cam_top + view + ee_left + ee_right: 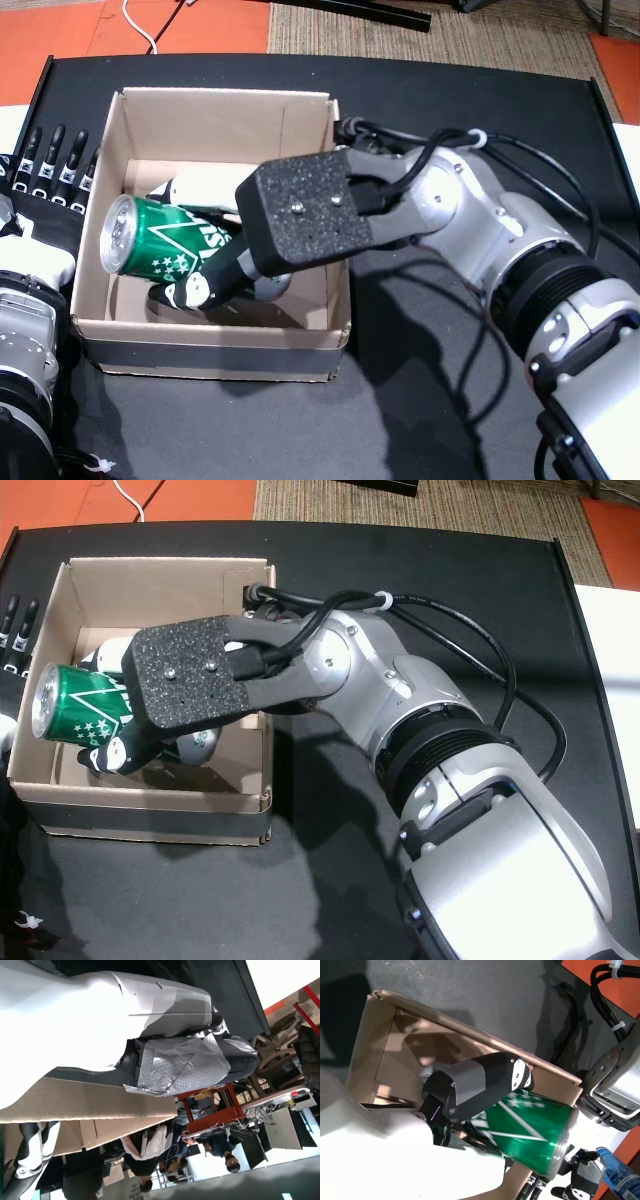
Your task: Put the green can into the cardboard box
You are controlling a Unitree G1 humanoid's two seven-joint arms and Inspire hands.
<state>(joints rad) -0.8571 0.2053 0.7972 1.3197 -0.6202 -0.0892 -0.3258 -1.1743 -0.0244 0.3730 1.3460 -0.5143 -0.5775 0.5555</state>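
Right hand (225, 270) grips green can (160, 238) on its side inside cardboard box (215, 335), top end against the left wall; releasing there could leave it propped on the rim; left hand (50, 165) idle, fingers spread.

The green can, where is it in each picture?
Head view: green can, left of centre, inside the cardboard box.
Other head view: far left, in the box.
Left wrist view: not in it.
Right wrist view: lower right.
Shared landmark: the right robot hand holding it.

Black table (420, 400), orange floor (200, 25), woven rug (500, 40).
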